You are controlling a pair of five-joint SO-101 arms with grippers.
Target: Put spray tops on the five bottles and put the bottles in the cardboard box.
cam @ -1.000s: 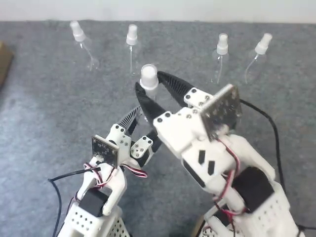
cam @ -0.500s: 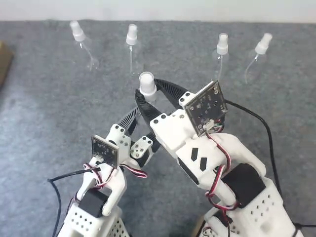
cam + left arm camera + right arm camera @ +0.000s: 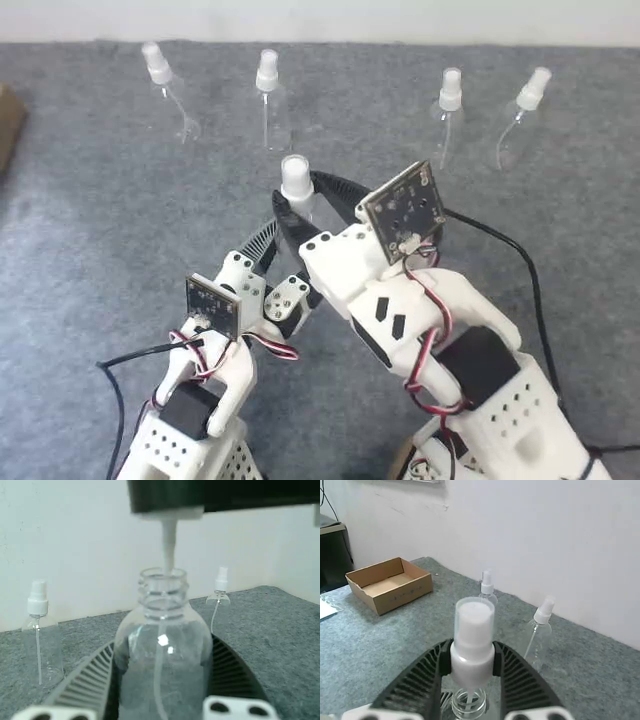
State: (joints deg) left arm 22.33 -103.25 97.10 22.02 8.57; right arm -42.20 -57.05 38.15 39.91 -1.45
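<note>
My left gripper (image 3: 162,685) is shut on a clear open-necked bottle (image 3: 162,645), which stands upright between its ribbed black fingers (image 3: 87,690). Directly above the neck, my right gripper (image 3: 472,662) is shut on a white spray top (image 3: 472,635) with a clear cap. The top's dip tube (image 3: 168,550) hangs down into the bottle's mouth. In the high view the spray top (image 3: 296,175) sits mid-table between the right gripper's fingers (image 3: 340,187), with the left arm's gripper (image 3: 285,250) just below it.
Four clear bottles with spray tops on stand along the back of the grey mat (image 3: 165,85) (image 3: 270,95) (image 3: 448,110) (image 3: 525,115). The cardboard box (image 3: 390,584) lies open at the far left, its corner (image 3: 8,115) at the high view's edge.
The right arm has turned its wrist and carried the spray top lower, toward the bottle's neck. The left arm has kept still with the bottle.
</note>
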